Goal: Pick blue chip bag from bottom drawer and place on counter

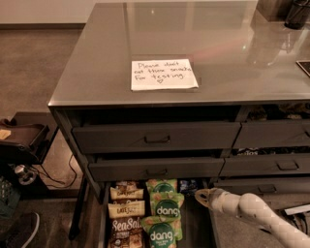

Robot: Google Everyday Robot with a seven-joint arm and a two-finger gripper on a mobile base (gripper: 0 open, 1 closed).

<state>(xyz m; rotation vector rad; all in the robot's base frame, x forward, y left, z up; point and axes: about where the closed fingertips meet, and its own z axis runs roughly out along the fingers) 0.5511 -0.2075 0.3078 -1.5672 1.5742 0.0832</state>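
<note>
The bottom drawer (102,213) is pulled open at the lower middle. The blue chip bag (189,185) lies at its back right, mostly hidden under the drawer above, only a dark blue corner showing. My gripper (199,197) reaches in from the lower right on a white arm and hovers just in front of and right of the blue bag, beside the green "dang" bags (167,206). The counter (232,53) fills the upper view, with a white handwritten note (163,74).
Brown-and-cream "SeaSalt" bags (126,218) fill the drawer's left column. Two closed dark grey drawers with bar handles (157,138) sit above. More drawers are at the right (271,164). A dark container (296,14) stands on the counter's far right. Cables and a black object (24,140) lie on the floor at left.
</note>
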